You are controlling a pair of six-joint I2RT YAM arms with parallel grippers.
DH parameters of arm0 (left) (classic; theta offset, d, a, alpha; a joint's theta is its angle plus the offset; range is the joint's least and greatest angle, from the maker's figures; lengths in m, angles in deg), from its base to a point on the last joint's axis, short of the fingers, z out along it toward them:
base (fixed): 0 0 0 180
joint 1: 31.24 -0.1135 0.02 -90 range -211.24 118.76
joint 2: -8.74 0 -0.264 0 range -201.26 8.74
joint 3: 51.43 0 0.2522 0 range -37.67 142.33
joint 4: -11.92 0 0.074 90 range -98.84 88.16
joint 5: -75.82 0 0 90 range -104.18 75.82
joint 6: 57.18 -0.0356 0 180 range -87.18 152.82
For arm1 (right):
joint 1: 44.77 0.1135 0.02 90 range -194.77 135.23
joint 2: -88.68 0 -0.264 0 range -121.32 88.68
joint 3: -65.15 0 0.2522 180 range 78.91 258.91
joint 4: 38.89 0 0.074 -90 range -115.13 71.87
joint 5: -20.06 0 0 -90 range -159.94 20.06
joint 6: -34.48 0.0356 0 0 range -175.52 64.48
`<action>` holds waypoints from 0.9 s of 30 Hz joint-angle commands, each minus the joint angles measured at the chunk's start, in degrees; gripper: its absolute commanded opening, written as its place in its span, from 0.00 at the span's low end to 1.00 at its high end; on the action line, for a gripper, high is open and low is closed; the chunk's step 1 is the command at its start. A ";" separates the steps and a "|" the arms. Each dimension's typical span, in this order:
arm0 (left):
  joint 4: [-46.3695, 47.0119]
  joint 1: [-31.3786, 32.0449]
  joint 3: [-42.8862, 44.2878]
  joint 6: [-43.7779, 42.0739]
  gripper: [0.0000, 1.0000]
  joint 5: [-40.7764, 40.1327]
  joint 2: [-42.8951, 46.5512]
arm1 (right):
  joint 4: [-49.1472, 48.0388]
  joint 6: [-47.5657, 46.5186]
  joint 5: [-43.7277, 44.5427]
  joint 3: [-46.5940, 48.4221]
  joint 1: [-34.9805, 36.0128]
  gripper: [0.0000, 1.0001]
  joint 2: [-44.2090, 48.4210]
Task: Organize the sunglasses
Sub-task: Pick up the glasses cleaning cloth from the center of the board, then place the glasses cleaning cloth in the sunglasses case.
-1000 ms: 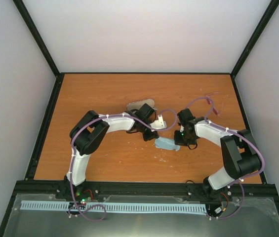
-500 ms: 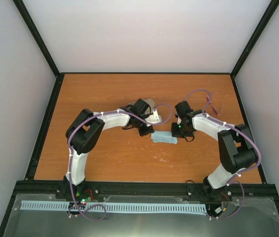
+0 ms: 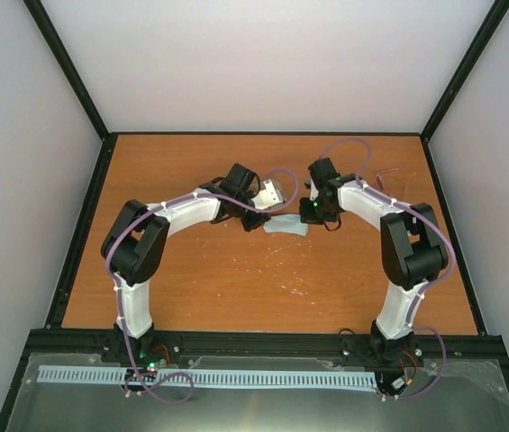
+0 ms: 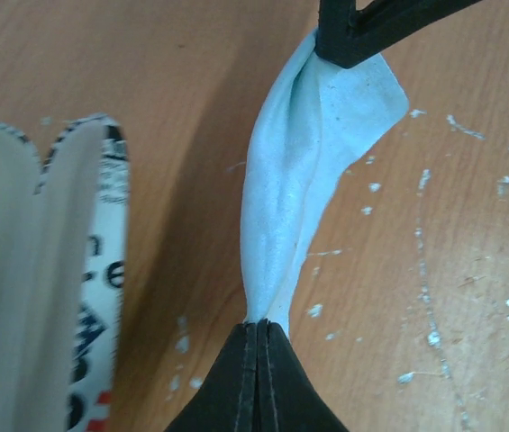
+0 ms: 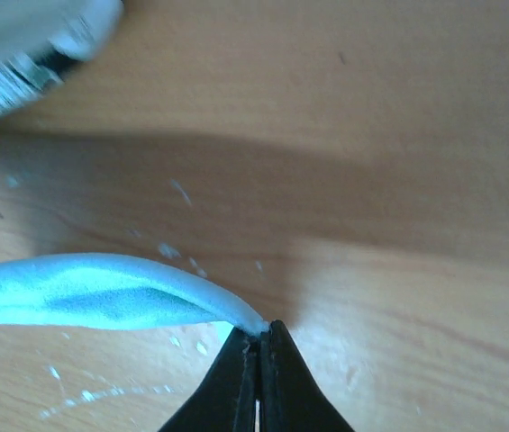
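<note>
Pale blue cloth [image 3: 287, 227] is hanging stretched between both hands over the middle of the tabletop [image 3: 191, 279], the left hand [image 4: 259, 326] and right hand [image 5: 259, 336] each clamping one end. They seem to be stowing it; the next move is calling for both to travel in step toward the printed case [image 4: 83, 270] beside it.

Black print on the glasses case [image 4: 47, 288] is too fragmentary to read.

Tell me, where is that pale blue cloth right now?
In the overhead view the pale blue cloth is near the table's middle, pinched between the left jaws and the right jaws, with the printed case close beside it.
</note>
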State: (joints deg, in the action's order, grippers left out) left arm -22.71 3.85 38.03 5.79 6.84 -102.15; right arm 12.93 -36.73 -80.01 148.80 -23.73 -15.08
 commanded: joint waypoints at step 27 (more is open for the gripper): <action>-0.99 -11.55 1.41 -2.12 0.00 2.33 3.28 | 14.11 -7.00 -6.00 37.52 3.24 0.03 -21.72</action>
State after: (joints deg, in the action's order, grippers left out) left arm -22.88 -6.42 38.03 4.98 7.47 -99.92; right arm 24.36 -42.76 -85.06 182.48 -21.00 -34.54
